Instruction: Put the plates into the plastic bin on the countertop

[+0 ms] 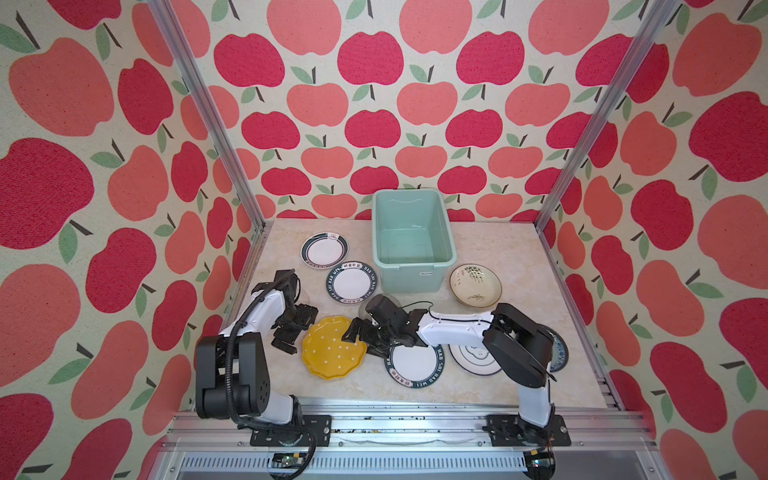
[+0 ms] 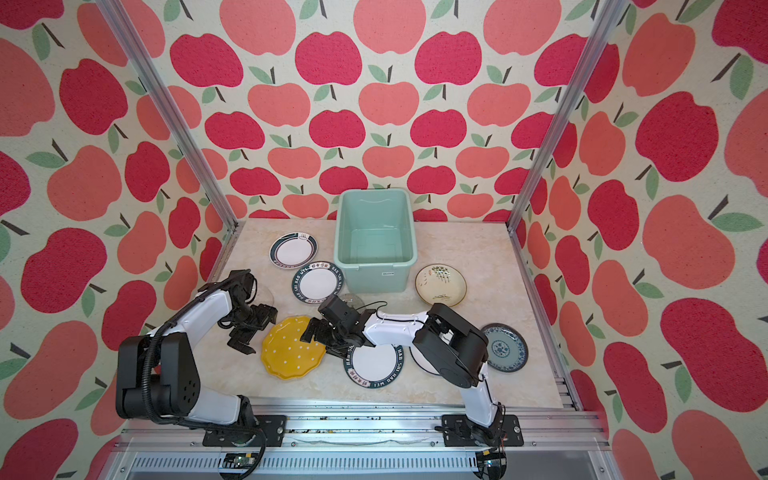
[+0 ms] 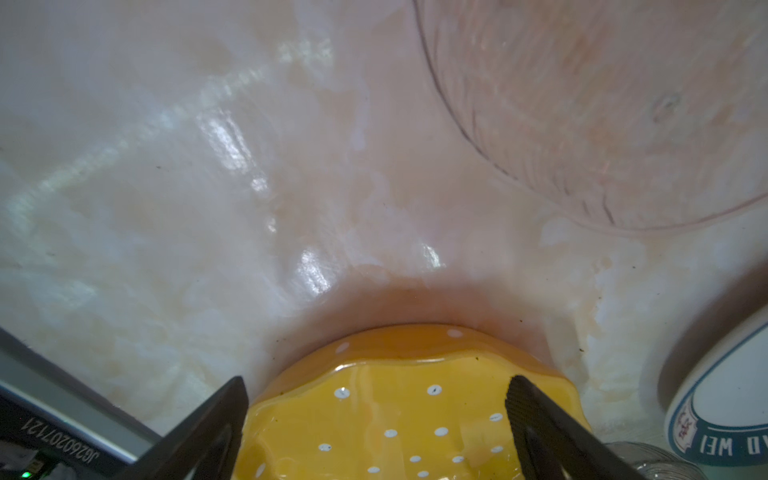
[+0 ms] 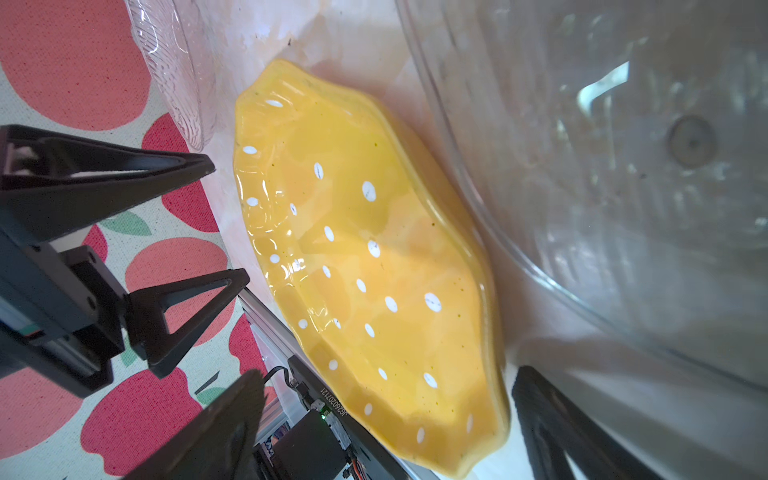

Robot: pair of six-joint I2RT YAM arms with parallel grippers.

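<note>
Plastic bin: stands upright at the back of the tabletop, near the middle, empty.

Plates: all lie on the tabletop, outside the bin.

Yellow dotted plate: lies toward the front, left of centre, between the two tools.

Left tool: hangs just beside the yellow plate's left edge, jaws wide apart, grips nothing. In the left wrist view, that edge shows low between the fingers.

Right tool: reaches across the middle to the same plate's right edge, jaws wide apart. In the right wrist view, the plate's near end shows between the fingers — contact cannot be told.

Plain green-rimmed plate: left of the bin.

Lettered green-rimmed plate: just in front of that one, beside the bin's front left corner.

Front lettered plate: just right of the yellow one, partly under the right arm.

White ringed plate: next to it, mostly hidden by that arm.

Cream plate: bears a plant drawing, right of the bin's front.

Blue-patterned plate: front right, by the rail.

Large clear glass plate: under the right wrist, next to the yellow plate.

Ridged clear glass plate: near the left tool.
</note>
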